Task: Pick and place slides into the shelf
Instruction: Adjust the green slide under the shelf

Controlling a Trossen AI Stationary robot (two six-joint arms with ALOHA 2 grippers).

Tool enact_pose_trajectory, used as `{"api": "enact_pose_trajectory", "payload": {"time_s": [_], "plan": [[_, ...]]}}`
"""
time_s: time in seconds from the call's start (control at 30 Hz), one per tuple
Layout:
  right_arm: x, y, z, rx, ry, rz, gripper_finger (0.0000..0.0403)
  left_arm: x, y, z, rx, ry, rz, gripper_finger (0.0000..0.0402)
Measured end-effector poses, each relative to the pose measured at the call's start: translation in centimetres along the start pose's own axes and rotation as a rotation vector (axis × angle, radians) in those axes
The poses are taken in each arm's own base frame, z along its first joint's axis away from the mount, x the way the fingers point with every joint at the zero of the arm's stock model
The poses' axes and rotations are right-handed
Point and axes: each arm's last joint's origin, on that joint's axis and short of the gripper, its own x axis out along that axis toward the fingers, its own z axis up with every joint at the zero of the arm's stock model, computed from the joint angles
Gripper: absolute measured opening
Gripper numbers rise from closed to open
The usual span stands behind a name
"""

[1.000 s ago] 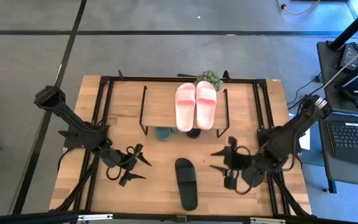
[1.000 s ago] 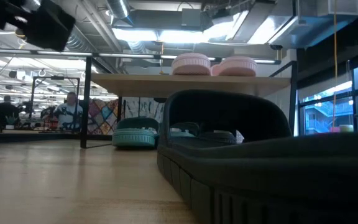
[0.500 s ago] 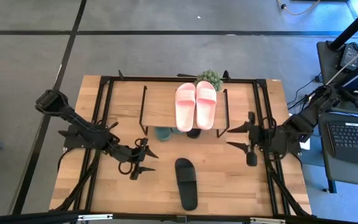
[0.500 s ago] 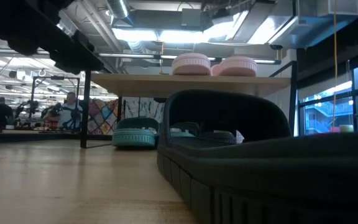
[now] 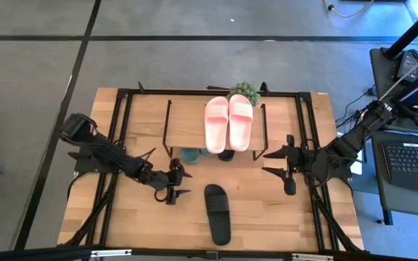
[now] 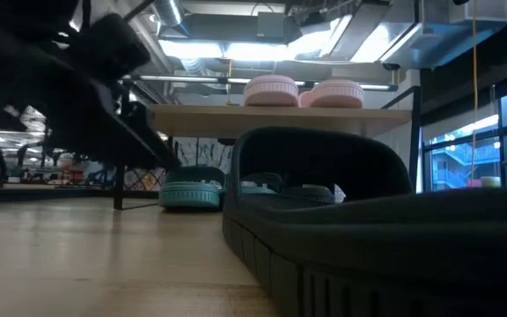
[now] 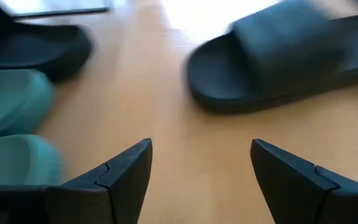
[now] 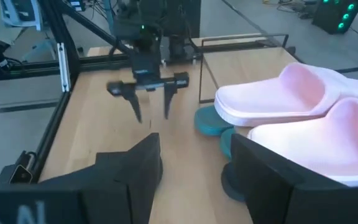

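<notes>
High view: two pink slides (image 5: 228, 122) lie side by side on the shelf (image 5: 187, 123), long axes running front to back; one black slide (image 5: 217, 212) lies lengthwise on the tabletop (image 5: 122, 217) (green toes peek out beneath the shelf). Left wrist view: left pincer (image 7: 201, 171) spread, empty, facing the black slide. Right wrist view: right pincer (image 8: 194, 165) parted, empty, beside the shelf.

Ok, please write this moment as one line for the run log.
left gripper: open, empty, near black rubber slide on table | right gripper: open, empty, beside wooden-top wire shelf | pale pink slides: on shelf top
</notes>
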Motion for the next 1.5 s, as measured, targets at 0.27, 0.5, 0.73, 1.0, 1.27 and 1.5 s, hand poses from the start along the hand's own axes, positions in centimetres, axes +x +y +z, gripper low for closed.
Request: {"api": "enact_pose_trajectory", "payload": {"time_s": [0.27,0.5,0.73,1.0,1.27,1.5], "plan": [[-0.3,-0.3,0.1,-0.017,-0.008,0.003,0.0198,2.0,-1.6,1.3,0.087,0.047,0.225,0.0263],[-0.5,-0.5,-0.1,-0.04,0.009,-0.006,0.0198,2.3,-1.2,2.0,-0.12,0.138,0.329,0.0263],[-0.5,-0.7,-0.3,-0.063,0.033,-0.016,0.0198,2.5,-0.8,2.0,-0.258,0.11,0.355,0.0263],[-0.5,-0.8,-0.5,-0.075,0.049,-0.023,0.0198,4.0,-0.5,0.1,-0.264,0.152,0.425,0.0263],[-0.5,-0.8,-0.6,-0.078,0.051,-0.024,0.0198,4.9,0.8,-0.7,-0.268,0.16,0.519,0.0263],[-0.5,-0.8,-0.6,-0.081,0.057,-0.026,0.0198,5.2,2.1,-0.5,-0.282,0.142,0.593,0.0263]]}}
